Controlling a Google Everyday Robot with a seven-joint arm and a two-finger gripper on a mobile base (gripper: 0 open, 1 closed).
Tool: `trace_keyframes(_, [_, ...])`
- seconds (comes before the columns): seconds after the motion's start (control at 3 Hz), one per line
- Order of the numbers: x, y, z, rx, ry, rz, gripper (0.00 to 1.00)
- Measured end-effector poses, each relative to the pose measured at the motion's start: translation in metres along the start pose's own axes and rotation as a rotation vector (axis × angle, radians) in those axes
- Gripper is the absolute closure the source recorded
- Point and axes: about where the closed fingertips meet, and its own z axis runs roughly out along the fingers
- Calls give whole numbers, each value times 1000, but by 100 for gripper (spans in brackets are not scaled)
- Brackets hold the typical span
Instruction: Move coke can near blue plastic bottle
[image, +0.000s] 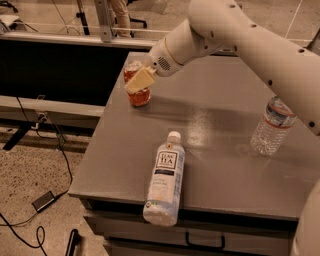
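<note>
Coke can (139, 97) stands at the desk's (225, 125) far-left corner. The hand (137, 81) is against it; whether it pinches cannot be told.

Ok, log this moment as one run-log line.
gripper: at coke can, back-left of table | blue plastic bottle: lying at front edge, apart from can | placement: not yet done

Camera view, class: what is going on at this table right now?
The robot's gripper is at the coke can, which stands upright near the far left corner of the table. The blue plastic bottle lies on its side at the near edge, apart from the can, so the move is not yet done. A clear water bottle stands at the right.
</note>
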Motion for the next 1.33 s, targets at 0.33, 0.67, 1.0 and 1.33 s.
trace_keyframes(0.33, [8, 15, -21, -52, 13, -58, 100])
trace_keyframes(0.67, [22, 42, -47, -105, 20, -121, 100])
trace_keyframes(1.0, [38, 76, -69, -149, 16, -166, 100])
trace_keyframes(1.33, [52, 113, -76, -203, -4, -216, 100])
